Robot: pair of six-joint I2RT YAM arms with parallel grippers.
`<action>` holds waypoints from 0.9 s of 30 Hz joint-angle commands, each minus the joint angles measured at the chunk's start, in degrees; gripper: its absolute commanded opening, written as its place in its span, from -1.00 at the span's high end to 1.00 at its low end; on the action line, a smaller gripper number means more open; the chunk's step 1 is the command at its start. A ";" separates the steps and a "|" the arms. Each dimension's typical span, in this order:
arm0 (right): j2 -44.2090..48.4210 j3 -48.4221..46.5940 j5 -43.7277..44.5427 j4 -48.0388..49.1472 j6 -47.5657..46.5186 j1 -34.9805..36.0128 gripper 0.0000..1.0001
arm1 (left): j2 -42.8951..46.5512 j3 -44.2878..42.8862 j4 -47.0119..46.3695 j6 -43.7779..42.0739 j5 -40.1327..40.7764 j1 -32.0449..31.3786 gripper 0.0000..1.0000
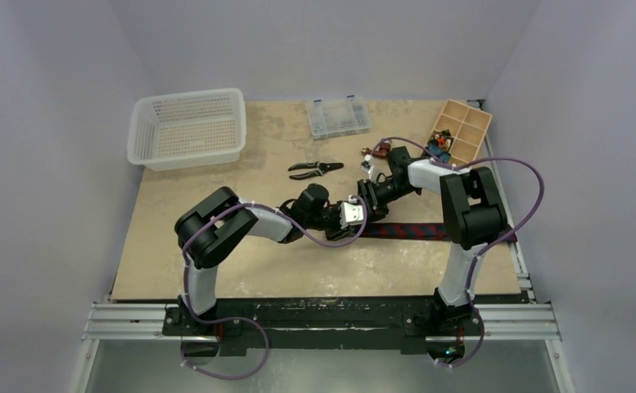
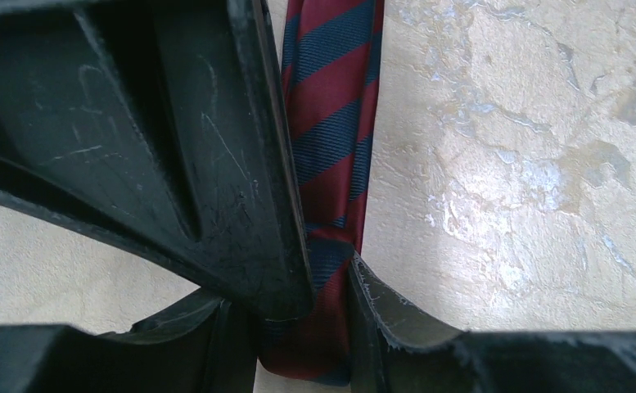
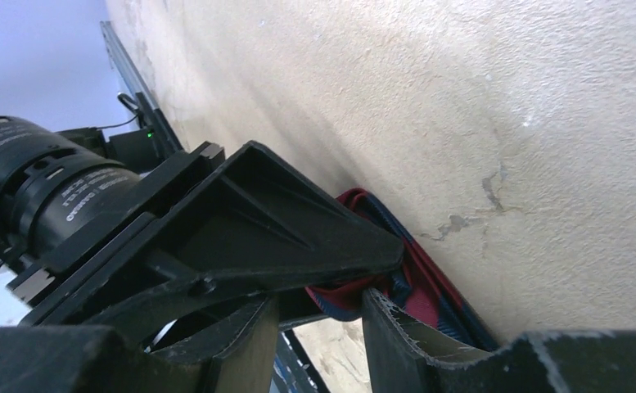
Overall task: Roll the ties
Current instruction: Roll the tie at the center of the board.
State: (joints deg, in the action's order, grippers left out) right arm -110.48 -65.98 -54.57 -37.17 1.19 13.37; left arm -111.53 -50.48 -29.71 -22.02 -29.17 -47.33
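Beige, mottled counter (image 1: pixel 314 270) is seen from above, and on it a navy-and-red striped tie (image 1: pixel 412 232) is laid as a flat strip, its right part passing under the right arm. The left pincer (image 1: pixel 354 219) and the right pincer (image 1: pixel 370 198) are found side by side at the strip's left end (so close that they appear to touch). Farther back, black-handled pliers (image 1: pixel 314 169), a white basket (image 1: pixel 187 127), a clear parts box (image 1: pixel 339 117) and a wooden divided tray (image 1: pixel 460 131) are set well apart from the tie.

From the left wrist, the tie is seen running away across the counter. Its near end is clamped in the narrow gap of the left pincer, with a finger (image 2: pixel 216 164) of the right pincer lying alongside.

From the right wrist, a folded end of the tie is seen against the counter, touched by the tip of the left pincer's finger (image 3: pixel 298 221). The right pincer is partly open, but whether fabric is gripped by it cannot be told.
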 commanded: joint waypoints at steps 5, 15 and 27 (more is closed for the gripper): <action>-1.50 -1.62 3.69 5.82 3.86 0.25 0.36 | -2.91 1.24 13.21 -2.53 2.98 -0.48 0.58; -4.94 -1.64 8.35 -2.10 -6.19 -1.00 1.00 | -3.21 0.62 12.09 -0.87 0.48 0.37 0.20; -7.07 -1.32 16.39 -2.18 -8.45 -2.80 1.00 | -4.95 -0.48 -2.79 5.44 -11.77 2.33 -0.21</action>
State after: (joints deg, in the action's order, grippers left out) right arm -116.22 -67.40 -49.23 -40.45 -2.63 10.48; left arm -112.97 -50.00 -32.84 -19.03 -36.47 -44.84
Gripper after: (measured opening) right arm 0.011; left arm 0.596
